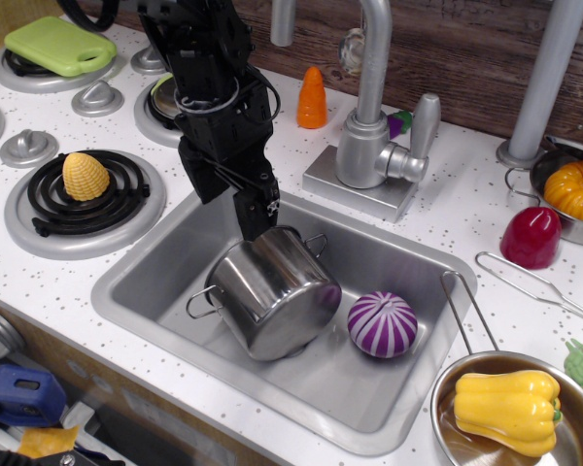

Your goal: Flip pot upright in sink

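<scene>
Hand (259, 221), black, one unit: hanging over the sink (146, 262) at the pot's twelve o'clock rim, one finger seeming to be dipping inside the mouth, though whether it is clamping the wall or sitting apart cannot be told. Pot (272, 291), steel, two loop handles: leaning tilted on the basin floor, base toward six o'clock, purple striped ball (382, 324) just beside it at three o'clock. Handling note: pinching the rim firmly and rotating slowly is looking advisable, polished steel likely slipping, ball likely getting nudged.
</scene>
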Controlling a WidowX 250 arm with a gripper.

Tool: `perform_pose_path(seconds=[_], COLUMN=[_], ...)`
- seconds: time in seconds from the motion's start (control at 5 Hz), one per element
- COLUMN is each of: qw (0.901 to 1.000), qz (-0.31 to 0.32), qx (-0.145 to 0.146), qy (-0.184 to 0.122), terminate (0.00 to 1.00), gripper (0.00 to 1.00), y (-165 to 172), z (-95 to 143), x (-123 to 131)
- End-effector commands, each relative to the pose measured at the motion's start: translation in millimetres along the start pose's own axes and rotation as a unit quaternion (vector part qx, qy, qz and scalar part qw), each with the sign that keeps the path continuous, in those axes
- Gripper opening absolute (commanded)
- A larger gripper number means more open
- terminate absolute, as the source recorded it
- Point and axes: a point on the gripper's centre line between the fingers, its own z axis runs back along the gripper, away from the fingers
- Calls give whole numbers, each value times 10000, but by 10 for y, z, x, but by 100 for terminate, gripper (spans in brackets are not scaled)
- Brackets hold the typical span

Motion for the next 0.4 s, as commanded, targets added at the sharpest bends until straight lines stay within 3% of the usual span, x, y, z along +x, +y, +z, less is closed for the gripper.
perform_pose_path(seconds=[0.0, 0.2], qw=[10000, 9976], qz=[0, 46], qx=[0, -684], qy=[0, -27], terminate=[0, 0], gripper=[100, 100], y=[0, 94], z=[0, 59], x=[0, 87])
